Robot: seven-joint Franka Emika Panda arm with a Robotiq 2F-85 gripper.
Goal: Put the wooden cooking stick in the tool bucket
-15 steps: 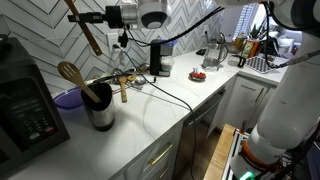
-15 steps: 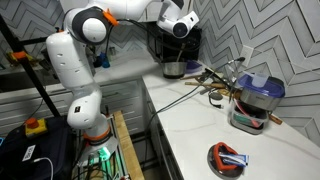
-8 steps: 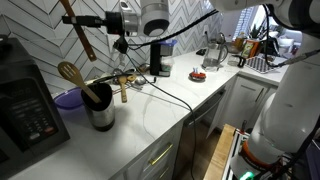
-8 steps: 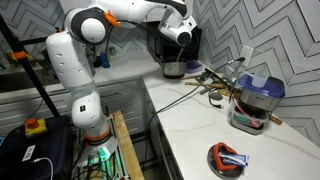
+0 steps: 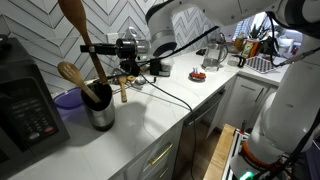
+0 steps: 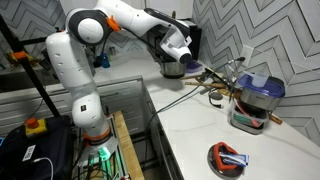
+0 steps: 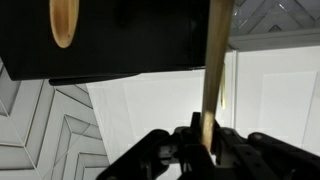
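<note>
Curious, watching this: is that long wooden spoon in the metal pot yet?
Not released: the hand grips the wooden cooking stick nearly upright, head up, above the tool bucket. Whether its tip is inside, cannot tell.

Above the tool bucket (image 5: 100,112) the air was taken by the wooden cooking stick (image 5: 75,18) clamped in the gripper (image 5: 92,47), a round-headed wooden spoon (image 5: 70,72) leaned in its mouth, a black appliance (image 5: 25,105) and a purple bowl (image 5: 66,99) crowded one side, and bare countertop (image 5: 140,135) lay open toward the cables (image 5: 165,92).
</note>
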